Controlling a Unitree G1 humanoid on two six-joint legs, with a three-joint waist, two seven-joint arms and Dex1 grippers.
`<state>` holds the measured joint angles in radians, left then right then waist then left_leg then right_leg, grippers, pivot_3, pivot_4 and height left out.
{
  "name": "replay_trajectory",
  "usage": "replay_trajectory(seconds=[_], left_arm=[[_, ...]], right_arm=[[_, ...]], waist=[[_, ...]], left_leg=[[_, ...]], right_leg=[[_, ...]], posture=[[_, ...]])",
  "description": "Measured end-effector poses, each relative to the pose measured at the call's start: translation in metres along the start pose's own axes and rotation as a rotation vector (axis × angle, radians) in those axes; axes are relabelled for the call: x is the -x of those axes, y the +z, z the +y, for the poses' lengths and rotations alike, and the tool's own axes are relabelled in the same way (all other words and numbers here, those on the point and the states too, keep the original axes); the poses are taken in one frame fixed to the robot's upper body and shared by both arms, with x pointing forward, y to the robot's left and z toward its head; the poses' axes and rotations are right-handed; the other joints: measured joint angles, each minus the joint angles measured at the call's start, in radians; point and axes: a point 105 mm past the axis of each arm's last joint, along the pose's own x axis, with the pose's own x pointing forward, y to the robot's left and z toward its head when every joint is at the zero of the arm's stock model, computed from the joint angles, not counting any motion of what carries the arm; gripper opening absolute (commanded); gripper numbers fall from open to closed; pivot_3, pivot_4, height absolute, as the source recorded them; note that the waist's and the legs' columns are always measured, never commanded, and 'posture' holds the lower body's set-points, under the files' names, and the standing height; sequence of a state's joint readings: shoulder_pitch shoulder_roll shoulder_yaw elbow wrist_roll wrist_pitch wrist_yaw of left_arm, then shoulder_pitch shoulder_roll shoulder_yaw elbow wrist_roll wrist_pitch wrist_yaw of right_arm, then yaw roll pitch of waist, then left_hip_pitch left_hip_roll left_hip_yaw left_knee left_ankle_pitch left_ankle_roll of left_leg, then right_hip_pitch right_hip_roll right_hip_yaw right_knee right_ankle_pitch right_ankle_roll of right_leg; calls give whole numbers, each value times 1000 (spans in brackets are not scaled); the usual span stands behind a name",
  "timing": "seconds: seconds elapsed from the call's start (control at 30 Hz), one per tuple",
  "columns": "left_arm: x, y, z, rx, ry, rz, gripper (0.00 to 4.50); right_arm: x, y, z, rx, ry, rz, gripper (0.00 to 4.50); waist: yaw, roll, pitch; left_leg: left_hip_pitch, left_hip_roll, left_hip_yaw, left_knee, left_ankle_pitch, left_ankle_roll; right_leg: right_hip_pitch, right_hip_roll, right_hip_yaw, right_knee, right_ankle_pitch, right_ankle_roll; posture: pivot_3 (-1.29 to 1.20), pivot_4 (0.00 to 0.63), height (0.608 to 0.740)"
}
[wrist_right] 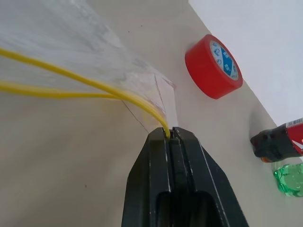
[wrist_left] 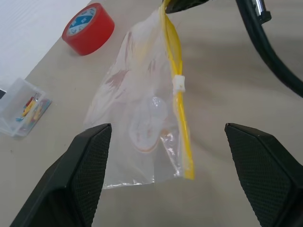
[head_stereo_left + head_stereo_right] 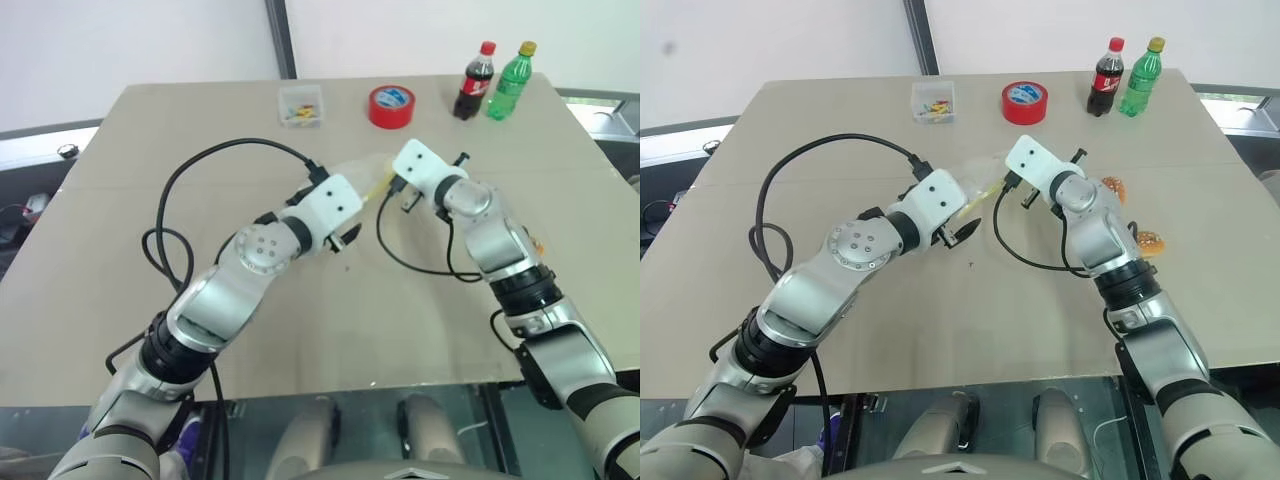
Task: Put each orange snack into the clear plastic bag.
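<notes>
Head stereo pair looking down over the table (image 3: 90,200), wrist cameras close along fingers, all sharing the red tape roll (image 3: 390,106)

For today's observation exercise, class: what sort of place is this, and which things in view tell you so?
Probably a robotics lab or test room rather than a home. A plain tan table carries a sparse set of practice props: a red tape roll, two small drink bottles and a clear zip bag. Bare white walls stand behind it.
</notes>
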<state>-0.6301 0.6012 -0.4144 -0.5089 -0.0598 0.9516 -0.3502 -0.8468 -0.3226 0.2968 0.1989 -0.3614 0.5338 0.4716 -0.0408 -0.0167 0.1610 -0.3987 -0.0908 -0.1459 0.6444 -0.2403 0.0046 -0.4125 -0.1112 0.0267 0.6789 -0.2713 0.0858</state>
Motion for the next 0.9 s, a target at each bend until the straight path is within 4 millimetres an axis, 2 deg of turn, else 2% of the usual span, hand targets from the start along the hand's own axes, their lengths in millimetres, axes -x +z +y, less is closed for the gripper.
replay_trajectory(seconds=[0.13,0.17,0.23,0.3,0.4,0.47,0.6,0.77,0.87,0.9], left_arm=[[-4,-4,-1,-5,-5,20,4047],[-7,-6,-2,-4,-8,28,3667],[-10,-9,-3,-5,-14,38,3261],[-13,-9,-3,-7,-13,40,2311],[-14,-7,-1,-19,-11,27,1162],[-15,-5,0,-31,-9,16,195],[-14,0,2,-68,-10,-10,88],[-14,-11,15,-168,6,-66,88],[-13,-27,15,-214,-57,-150,0],[-13,-33,18,-212,-65,-162,0]], right_arm=[[1,6,1,-9,-3,-11,0],[1,7,2,-13,-3,-12,0],[1,8,3,-19,-3,-13,0],[1,8,3,-26,-6,-6,0],[1,8,3,-28,-10,-6,0],[1,8,2,-27,-15,-5,0],[3,8,2,-26,-22,-5,0],[13,-4,10,-28,-4,-1,0],[28,-19,22,-26,59,-3,755],[34,-25,23,-35,58,5,1236]], waist=[[0,0,0],[0,0,0],[0,0,0],[0,0,0],[0,0,0],[0,0,0],[-1,0,0],[1,0,0],[4,0,0],[6,0,0]], left_leg=[[0,0,0,0,0,0],[0,0,0,0,0,0],[0,0,0,0,0,0],[0,0,0,0,0,0],[0,0,0,0,0,0],[0,0,0,0,0,0],[0,0,0,0,0,0],[0,1,0,0,0,0],[-1,1,0,0,0,0],[-1,0,0,1,0,0]], right_leg=[[0,0,0,0,0,0],[0,0,0,0,0,0],[0,0,0,0,0,0],[0,0,0,0,0,0],[0,0,0,0,0,0],[0,0,0,0,0,0],[0,0,0,0,0,0],[0,0,0,0,0,0],[0,-1,0,-1,0,0],[0,-1,-1,0,0,0]], posture=[[0,150,740],[0,150,740],[0,150,740],[0,150,740],[0,150,740],[0,150,740],[0,150,740],[0,150,740],[0,150,740],[0,150,740]])
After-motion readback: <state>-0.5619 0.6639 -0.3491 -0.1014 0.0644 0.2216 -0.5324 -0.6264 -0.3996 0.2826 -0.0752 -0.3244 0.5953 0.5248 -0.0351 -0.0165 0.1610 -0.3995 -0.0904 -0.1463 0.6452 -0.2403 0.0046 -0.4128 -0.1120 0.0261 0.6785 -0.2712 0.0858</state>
